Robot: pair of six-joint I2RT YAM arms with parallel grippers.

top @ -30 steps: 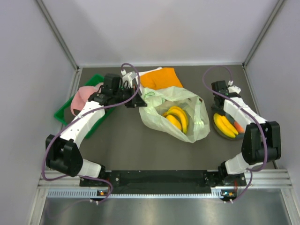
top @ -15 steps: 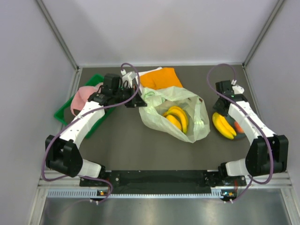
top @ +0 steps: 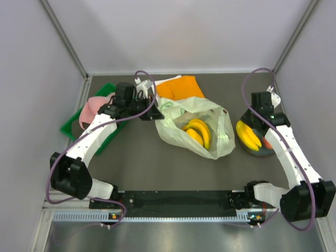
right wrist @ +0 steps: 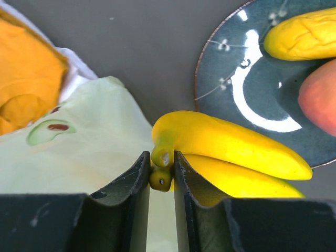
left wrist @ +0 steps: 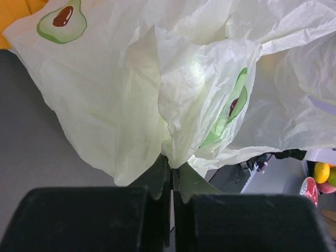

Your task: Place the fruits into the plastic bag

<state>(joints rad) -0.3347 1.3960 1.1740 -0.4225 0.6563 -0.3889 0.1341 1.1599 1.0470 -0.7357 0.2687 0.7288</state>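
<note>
- Since the earlier frames the right arm's elbow has swung out toward the right wall. The right gripper [right wrist: 160, 172] has lifted its banana bunch [right wrist: 231, 149]. The left arm has not moved.
- Far left: a green tray [top: 70, 127] lies against the left wall, with a pink item [top: 92, 107] on it.
- The left arm reaches diagonally over the tray's inner edge. The left gripper [left wrist: 172, 176] has its jaws closed on a gathered fold of the plastic bag [top: 176, 134], at the bag's left edge.
- The bag lies at the centre of the dark table [top: 136, 157] with a second banana bunch [top: 197, 131] inside. An orange cloth [top: 181, 86] touches its rear edge.
- A narrow strip of table separates the bag's right edge from the plate [right wrist: 247, 79].
- The right gripper's jaws are nearly closed and clamp the first bunch by its stem. The bunch spans the plate's left rim.
- A yellow fruit [right wrist: 304, 34] and a reddish fruit [right wrist: 321, 97] rest on the plate.
</note>
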